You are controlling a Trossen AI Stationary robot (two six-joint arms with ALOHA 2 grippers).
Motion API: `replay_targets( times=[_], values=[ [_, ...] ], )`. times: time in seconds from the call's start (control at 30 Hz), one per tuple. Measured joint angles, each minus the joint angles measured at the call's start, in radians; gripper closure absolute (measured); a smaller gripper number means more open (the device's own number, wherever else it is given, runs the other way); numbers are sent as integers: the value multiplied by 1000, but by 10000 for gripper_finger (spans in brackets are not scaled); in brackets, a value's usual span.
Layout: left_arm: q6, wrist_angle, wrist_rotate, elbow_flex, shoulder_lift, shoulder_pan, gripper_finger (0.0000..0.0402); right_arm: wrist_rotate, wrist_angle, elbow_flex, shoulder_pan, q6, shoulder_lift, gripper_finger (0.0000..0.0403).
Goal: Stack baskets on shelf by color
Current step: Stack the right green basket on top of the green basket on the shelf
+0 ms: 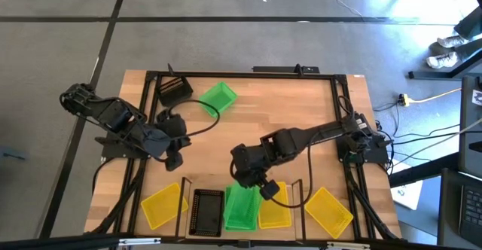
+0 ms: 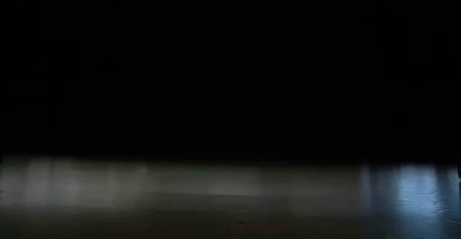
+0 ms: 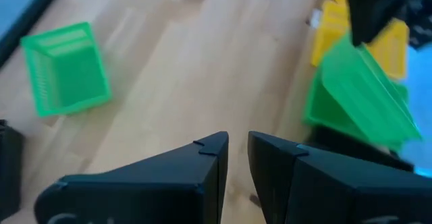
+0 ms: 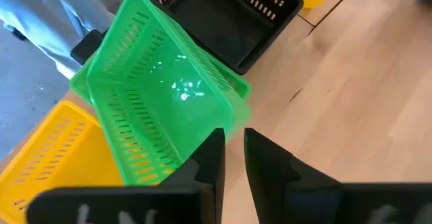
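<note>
On the shelf (image 1: 294,205) at the table's near edge stand a black basket (image 1: 208,211), a green basket (image 1: 241,206) and a yellow basket (image 1: 275,211). My right gripper (image 1: 260,190) is above the shelf, shut on the rim of the tilted green basket (image 4: 162,96). The tilted basket's low end rests in a second green one (image 3: 317,113). My left gripper (image 1: 175,158) hovers shut over the table's left half with nothing between its fingers (image 3: 209,156). A loose green basket (image 1: 218,98) and a black one (image 1: 175,90) lie at the far left. The low view is dark. My right gripper pinches the green basket's rim (image 4: 226,126) near a corner between its two fingers. The fingers slant down from the table's far side. That end is raised, so the basket tilts steeply with its open side toward the gripper.
One yellow basket (image 1: 164,205) lies left of the shelf and another (image 1: 328,211) right of it. Bare wood fills the table's middle (image 1: 286,107). Black posts (image 1: 304,193) rise at the shelf's ends. Cables run along both table sides.
</note>
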Motion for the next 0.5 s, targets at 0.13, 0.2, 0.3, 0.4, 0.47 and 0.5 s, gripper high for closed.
replay_targets(
  times=[0.13,0.2,0.3,0.4,0.47,0.5],
  values=[
    [34,6,69,0,-2,0,352,-25,0,0,-7,0,0,347],
    [55,15,81,0,-2,0,352,-27,0,0,-10,0,0,347],
    [64,23,84,0,-2,0,352,-61,1,0,-16,-1,1,347],
    [67,23,84,0,-2,0,352,-89,2,-1,-19,-4,9,347],
    [67,23,84,0,-2,0,352,-103,5,-2,-20,-5,15,347],
    [67,23,84,0,-2,0,352,-105,15,-2,-20,-7,17,347]
  ],
)
